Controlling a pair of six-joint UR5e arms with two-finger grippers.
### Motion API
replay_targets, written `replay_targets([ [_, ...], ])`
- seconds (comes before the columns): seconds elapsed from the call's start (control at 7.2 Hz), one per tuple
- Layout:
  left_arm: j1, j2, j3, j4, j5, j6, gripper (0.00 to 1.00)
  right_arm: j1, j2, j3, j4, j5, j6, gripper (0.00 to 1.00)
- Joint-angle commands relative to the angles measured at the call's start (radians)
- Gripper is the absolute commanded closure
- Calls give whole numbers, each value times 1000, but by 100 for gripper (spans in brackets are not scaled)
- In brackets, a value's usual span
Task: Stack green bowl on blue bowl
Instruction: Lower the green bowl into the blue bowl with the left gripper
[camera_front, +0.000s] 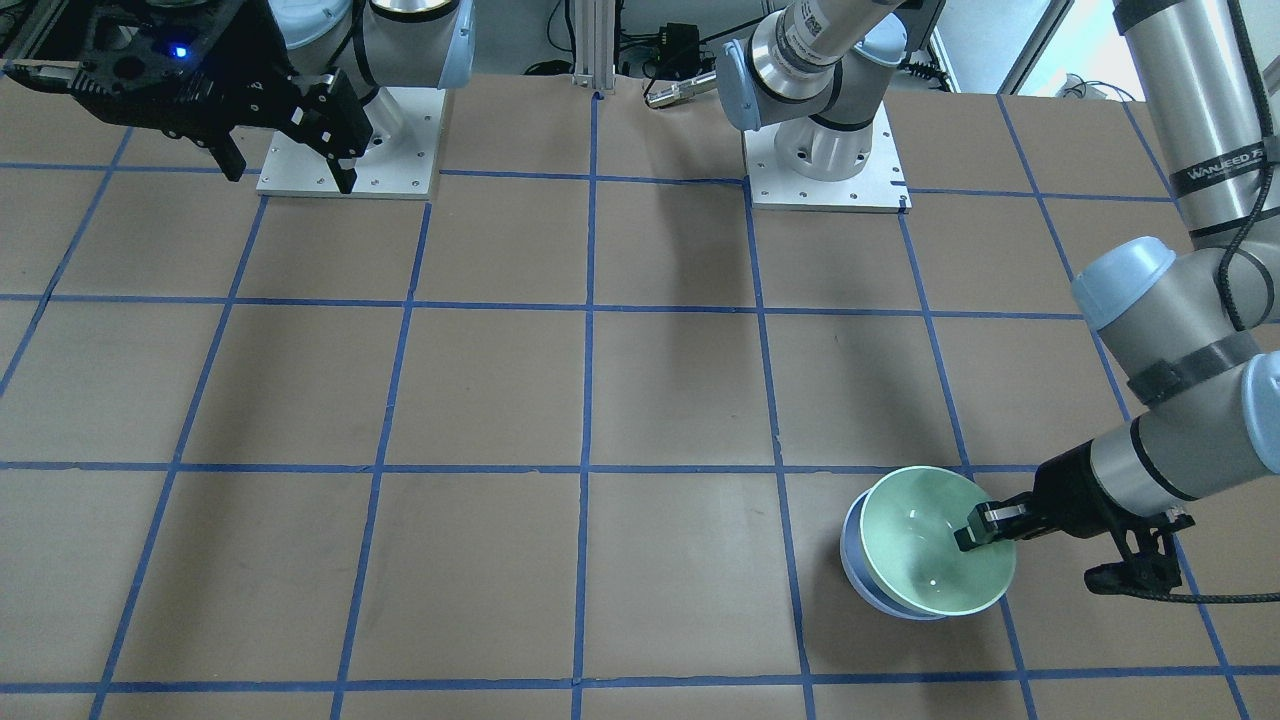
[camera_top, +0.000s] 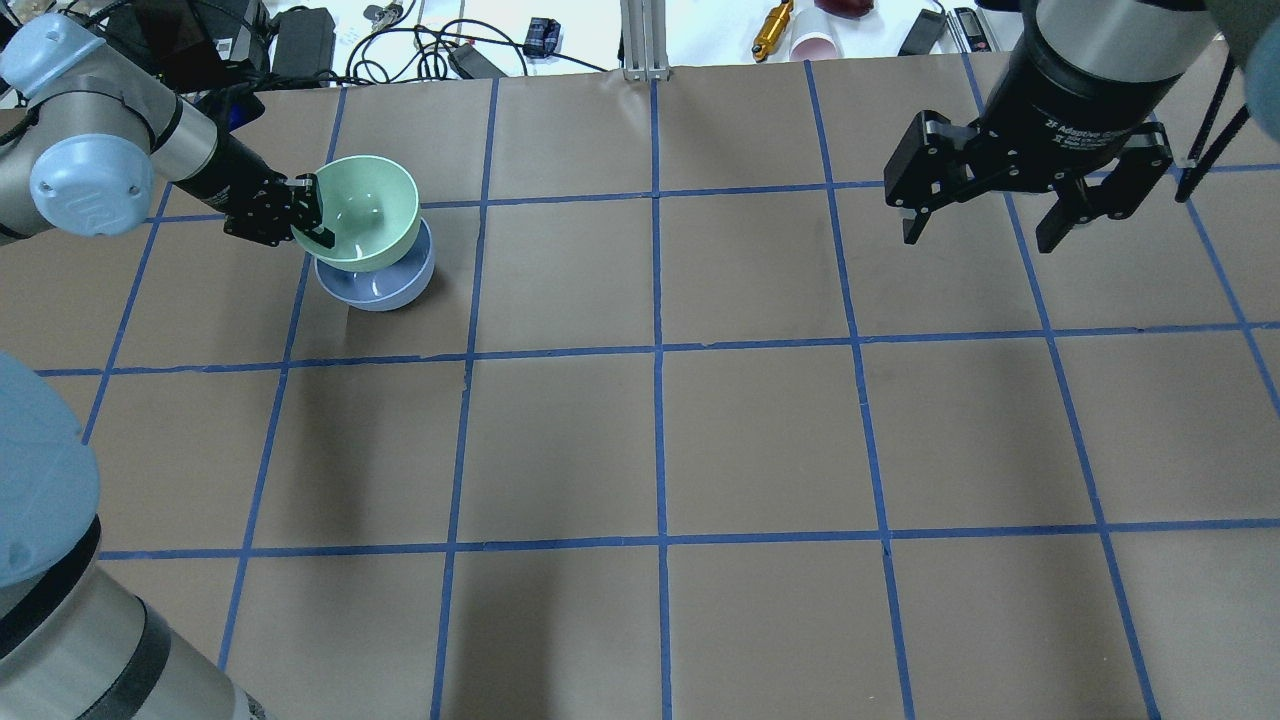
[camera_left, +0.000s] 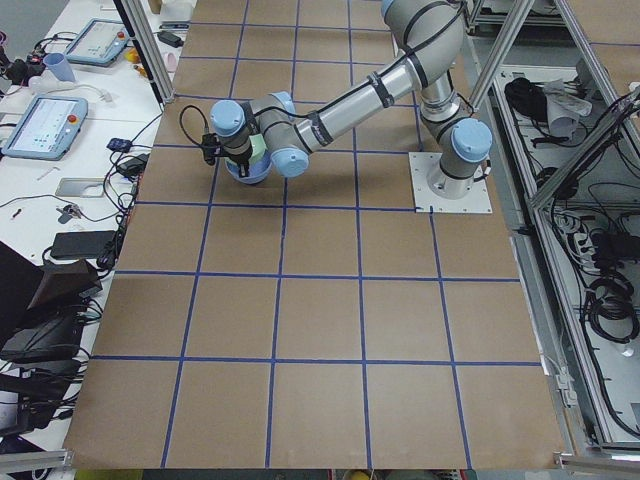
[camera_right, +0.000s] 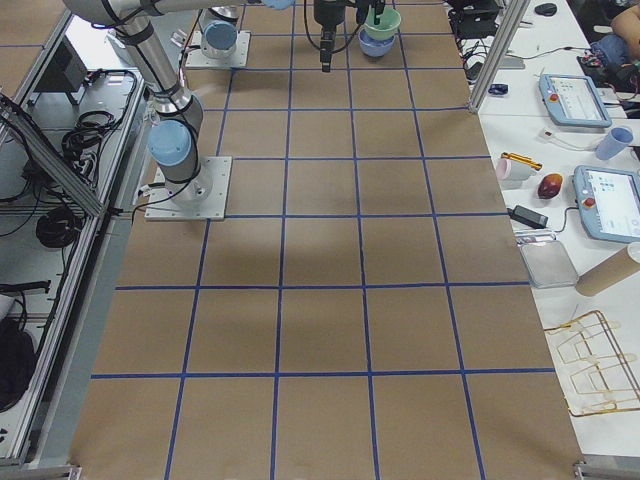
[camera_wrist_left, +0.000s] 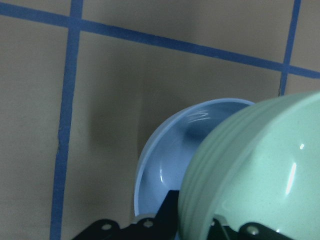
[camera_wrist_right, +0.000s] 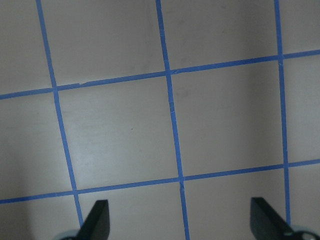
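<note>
Green bowl (camera_wrist_left: 255, 170) fills the lower right of the left wrist view, outer wall toward the lens, ridged near the foot. Blue bowl (camera_wrist_left: 170, 150) is under and behind it, on the table (camera_top: 760, 440), which is brown paper with a blue tape grid.

Surroundings: beyond the far table edge, a bench with cables, an orange tool (camera_top: 773, 30) and a pink cup (camera_top: 818, 45). Right gripper (camera_top: 977, 240) hangs over the table on the opposite side, well apart from both bowls, fingers spread wide with only taped paper between them.

Containers: blue bowl upright, its glossy inside bare where the green bowl does not cover it. Green bowl's inside shows bare glaze with a few light glints. In both the overhead and front views the green bowl overlaps most of the blue one, offset and tilted, so a crescent of blue rim is visible. Cannot tell whether the two touch.

Grip: left gripper (camera_top: 310, 215) is clamped on the green bowl's rim on the side nearest the arm, one finger inside the bowl, the other against its outer wall.
</note>
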Motion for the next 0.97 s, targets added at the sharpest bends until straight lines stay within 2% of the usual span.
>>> replay_targets([
  [0.0,1,1,-7,0,3,6,100,0,0,0,0,0,0,0],
  [0.28,1,2,-7,-1,5,6,100,0,0,0,-1,0,0,0],
  [0.42,1,4,-10,-2,14,9,85,0,0,0,0,0,0,0],
  [0.56,1,6,-17,-2,28,13,3,0,0,1,-1,0,0,0],
  [0.83,1,22,-18,-9,32,13,0,0,0,0,-1,0,0,0],
])
